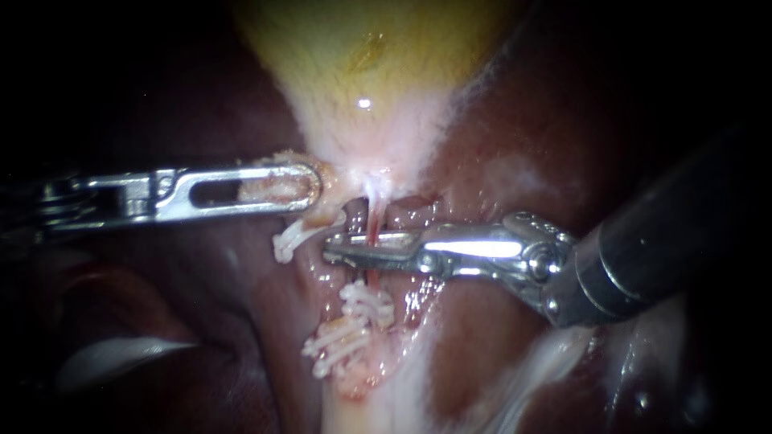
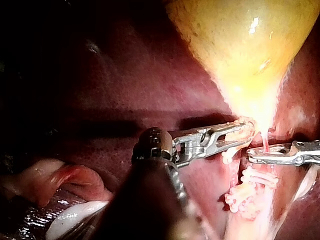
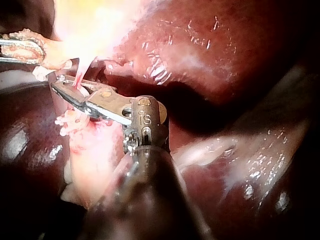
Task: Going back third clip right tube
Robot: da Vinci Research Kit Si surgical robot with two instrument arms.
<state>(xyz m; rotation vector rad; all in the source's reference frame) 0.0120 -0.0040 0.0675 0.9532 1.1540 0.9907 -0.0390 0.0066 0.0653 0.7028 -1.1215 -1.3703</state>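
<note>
Your left instrument [image 1: 312,186] reaches in from the left. Its hand is closed on the pale neck of the gallbladder [image 1: 362,56], right where the yellow sac narrows to a stalk. Crusted tissue fills the tip end of the slot in the hand.

Your right instrument [image 1: 331,249] comes in from the right and lies almost level. Its tip is just below the left one's tip and apart from it. This hand is open by no more than a thin slit.

The right tube [image 1: 375,215], a fine red strand, drops from the gallbladder's neck and passes through that slit close to the tip. The right wrist view agrees, with the strand crossing between the two halves of the hand. Whether both halves press on it, you cannot tell from here.

Just below the hand, along the tube's line, a cluster of white clips [image 1: 366,304] sits bunched on pale, wet tissue. A lone clip [image 1: 291,238] shows off to the left, under the left instrument's tip and beside the right hand's point. Dark red liver [image 1: 523,120] lies on both sides of the stalk.
</note>
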